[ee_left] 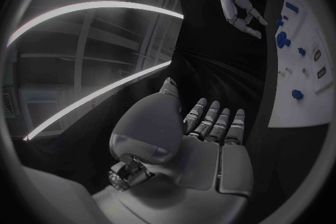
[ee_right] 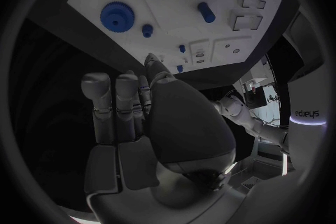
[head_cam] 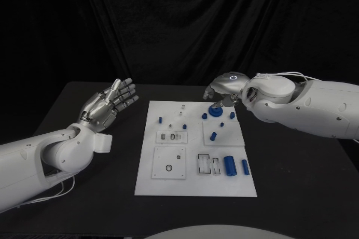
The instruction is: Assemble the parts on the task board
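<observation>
The white task board (head_cam: 196, 183) lies at the centre of the black table (head_cam: 299, 197) in the head view, with the right hand (head_cam: 222, 91) poised over its upper right edge, fingers pointing down just above a blue gear (head_cam: 215, 112) and holding nothing. At the left of the frame, well clear of the board, the left hand (head_cam: 110, 104) is raised with its fingers straight, close together and empty. Two blue cylinders (head_cam: 231, 166) lie side by side at the board's lower right, and small blue pegs (head_cam: 213, 137) stand near its middle right.
</observation>
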### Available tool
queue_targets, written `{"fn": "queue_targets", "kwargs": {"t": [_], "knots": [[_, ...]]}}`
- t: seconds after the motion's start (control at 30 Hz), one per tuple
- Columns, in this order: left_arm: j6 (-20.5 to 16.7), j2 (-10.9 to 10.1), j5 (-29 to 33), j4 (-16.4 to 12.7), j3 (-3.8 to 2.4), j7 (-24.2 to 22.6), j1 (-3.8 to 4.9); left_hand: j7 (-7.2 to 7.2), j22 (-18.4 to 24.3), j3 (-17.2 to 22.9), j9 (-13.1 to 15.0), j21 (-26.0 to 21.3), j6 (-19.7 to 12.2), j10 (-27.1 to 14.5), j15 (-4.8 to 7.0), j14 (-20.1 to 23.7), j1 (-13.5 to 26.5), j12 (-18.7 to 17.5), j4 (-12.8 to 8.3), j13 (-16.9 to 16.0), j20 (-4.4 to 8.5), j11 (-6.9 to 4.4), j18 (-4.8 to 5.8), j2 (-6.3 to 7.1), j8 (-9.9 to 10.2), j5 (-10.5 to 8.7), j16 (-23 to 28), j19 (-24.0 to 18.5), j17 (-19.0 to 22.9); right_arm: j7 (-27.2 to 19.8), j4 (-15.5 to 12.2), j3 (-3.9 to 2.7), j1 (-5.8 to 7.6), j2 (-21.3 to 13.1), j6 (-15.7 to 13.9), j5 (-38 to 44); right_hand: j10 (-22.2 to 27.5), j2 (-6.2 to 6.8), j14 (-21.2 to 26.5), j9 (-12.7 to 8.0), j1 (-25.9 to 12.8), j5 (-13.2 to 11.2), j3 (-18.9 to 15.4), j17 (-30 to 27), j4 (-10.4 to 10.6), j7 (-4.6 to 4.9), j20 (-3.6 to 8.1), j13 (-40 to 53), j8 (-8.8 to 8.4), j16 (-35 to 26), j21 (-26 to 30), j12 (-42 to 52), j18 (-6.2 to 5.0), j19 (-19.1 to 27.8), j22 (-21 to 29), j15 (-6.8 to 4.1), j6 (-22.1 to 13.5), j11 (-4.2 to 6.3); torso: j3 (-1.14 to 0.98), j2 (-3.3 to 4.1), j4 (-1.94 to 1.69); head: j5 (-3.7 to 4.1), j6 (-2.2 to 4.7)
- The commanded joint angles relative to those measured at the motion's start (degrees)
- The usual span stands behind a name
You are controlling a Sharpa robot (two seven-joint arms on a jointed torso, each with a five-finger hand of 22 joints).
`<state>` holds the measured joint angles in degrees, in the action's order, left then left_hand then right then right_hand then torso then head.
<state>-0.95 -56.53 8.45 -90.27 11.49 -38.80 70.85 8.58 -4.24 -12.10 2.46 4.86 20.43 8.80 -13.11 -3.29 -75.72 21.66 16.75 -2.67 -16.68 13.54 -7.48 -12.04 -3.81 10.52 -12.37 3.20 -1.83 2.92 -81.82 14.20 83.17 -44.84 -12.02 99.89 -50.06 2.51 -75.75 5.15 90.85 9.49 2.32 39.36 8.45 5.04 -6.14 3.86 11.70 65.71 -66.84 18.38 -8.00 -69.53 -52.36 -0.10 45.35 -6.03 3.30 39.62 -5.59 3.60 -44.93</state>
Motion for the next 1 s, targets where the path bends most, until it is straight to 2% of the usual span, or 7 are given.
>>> {"fn": "queue_targets", "kwargs": {"t": [0.03, 0.2, 0.37, 0.57, 0.73, 0.87, 1.0], "knots": [[2.11, 0.02, 1.82, -0.15, -0.09, -9.05, 0.68, 5.68, 0.22, -0.60, -0.06, -0.36, -0.57, -0.52, -0.03, 0.58, 0.48, -0.61, 0.01, 0.07, 0.08, -0.13, 0.11, -0.34, 0.29, -0.44, 0.47, -0.49, 0.10, 1.82, 0.35, -0.03, -0.69, -0.05, 0.66, 3.54, -0.31, 0.55, -0.40, 0.06, -0.07, -0.25, 0.06, 0.13, 0.46, -0.28, 0.02, 0.06, -0.36, 0.39, -0.42, -0.40, 0.70, -0.60, -0.24, -0.05, 0.33, 0.04, 0.06, 0.34, -0.43, 0.48, -0.05], [2.86, 0.07, 2.02, -0.06, -0.10, -8.78, 1.31, 5.32, 0.53, -1.12, -0.10, -0.70, -1.09, -1.00, 0.17, 0.97, 0.56, -1.30, 0.01, 0.12, 0.09, -0.36, -0.11, -1.64, 0.56, -0.49, 0.99, -0.72, 0.17, 1.23, 1.19, -0.03, -1.55, 0.12, 0.03, 3.67, -0.76, 0.63, -0.69, 0.11, -0.29, -0.39, 0.27, 1.05, 0.78, -0.37, 0.10, 0.12, -0.60, 0.95, -1.11, -0.52, 0.87, -0.95, -1.32, -0.10, 0.39, 0.12, 0.06, 0.50, -0.59, 0.73, 0.00], [2.76, 0.02, 3.06, -0.03, -0.11, -8.20, 1.84, 5.35, 0.60, -1.47, -0.09, -0.79, -1.14, -1.19, 0.21, 1.20, 0.51, -1.50, -0.03, 0.13, 0.07, -0.35, -0.19, -1.75, 0.62, -0.56, 1.30, -0.77, 0.22, 0.49, 2.11, -0.03, -2.57, 0.41, -1.28, 3.71, -1.46, 0.80, -1.21, 0.20, -0.53, -0.54, 0.52, 2.49, 1.17, -0.38, 0.15, 0.18, -0.85, 1.82, -2.04, -0.66, 1.09, -1.50, -2.77, -0.14, 0.56, 0.20, 0.09, 0.59, -0.62, 0.91, 0.02], [2.73, -0.30, 4.09, -0.19, -0.11, -7.86, 3.79, 6.01, 0.63, -1.99, 0.10, -0.77, 0.18, -0.41, -0.17, 1.32, -0.08, -0.38, -0.12, -0.03, 0.00, 0.40, 0.00, -2.41, 0.34, -0.30, 1.15, -0.69, 0.19, -0.02, 3.23, -0.04, -3.60, 1.17, -1.85, 3.72, -1.64, 0.83, -1.26, 0.21, -0.66, -0.56, 0.62, 2.61, 1.35, -0.38, 0.15, 0.17, -0.99, 1.93, -2.17, -0.76, 1.11, -1.51, -2.96, -0.12, 0.52, 0.21, 0.25, 0.63, -0.67, 1.27, -0.01], [2.84, -0.65, 4.12, -1.68, -0.10, -7.75, 5.72, 6.19, 0.60, -2.15, 0.23, -0.67, 1.42, 0.49, -0.44, 1.22, -1.88, 0.67, -0.43, -0.12, -0.01, 0.76, 0.27, -2.45, 0.03, 0.98, 0.59, -0.51, 0.12, -0.47, 4.16, -0.04, -4.26, 1.75, -2.21, 3.73, -1.76, 0.84, -1.33, 0.21, -0.76, -0.59, 0.68, 2.87, 1.48, -0.37, 0.15, 0.17, -1.09, 2.08, -2.33, -0.83, 1.15, -1.58, -3.22, -0.10, 0.49, 0.21, 0.28, 0.61, -0.68, 1.17, -0.20], [3.05, -0.80, 4.13, -2.67, -0.08, -7.68, 6.61, 6.21, 0.59, -2.16, 0.31, -0.62, 2.09, 0.88, -0.56, 1.06, -2.43, 1.09, -0.41, -0.17, -0.02, 0.90, 0.37, -2.65, -0.17, 1.22, 0.17, -0.44, 0.07, -0.93, 5.18, -0.05, -4.82, 2.62, -2.88, 3.73, -2.20, 0.82, -1.46, 0.26, -0.87, -0.50, 0.87, 3.26, 1.70, -0.28, 0.13, 0.20, -1.22, 2.32, -2.72, -0.90, 1.25, -1.79, -3.85, -0.06, 0.58, 0.25, 0.34, 0.54, -0.89, 1.12, -0.19], [3.34, -0.74, 4.45, -2.92, 0.03, -7.53, 6.92, 6.18, 0.63, -2.16, 0.33, -0.65, 2.25, 0.87, -0.58, 1.07, -2.58, 1.01, -0.42, -0.15, -0.02, 0.90, 0.40, -2.69, -0.21, 1.30, 0.24, -0.45, 0.08, -1.13, 5.87, -0.05, -5.23, 3.28, -3.26, 3.73, -2.82, 0.88, -1.80, 0.37, -0.74, 0.62, 1.43, 4.19, 1.93, -0.17, 0.04, 0.15, -1.47, 2.90, -3.23, -1.29, 1.34, -1.98, -4.66, 0.05, 0.83, 0.26, 0.31, 0.50, -0.69, 0.97, -0.34]]}}
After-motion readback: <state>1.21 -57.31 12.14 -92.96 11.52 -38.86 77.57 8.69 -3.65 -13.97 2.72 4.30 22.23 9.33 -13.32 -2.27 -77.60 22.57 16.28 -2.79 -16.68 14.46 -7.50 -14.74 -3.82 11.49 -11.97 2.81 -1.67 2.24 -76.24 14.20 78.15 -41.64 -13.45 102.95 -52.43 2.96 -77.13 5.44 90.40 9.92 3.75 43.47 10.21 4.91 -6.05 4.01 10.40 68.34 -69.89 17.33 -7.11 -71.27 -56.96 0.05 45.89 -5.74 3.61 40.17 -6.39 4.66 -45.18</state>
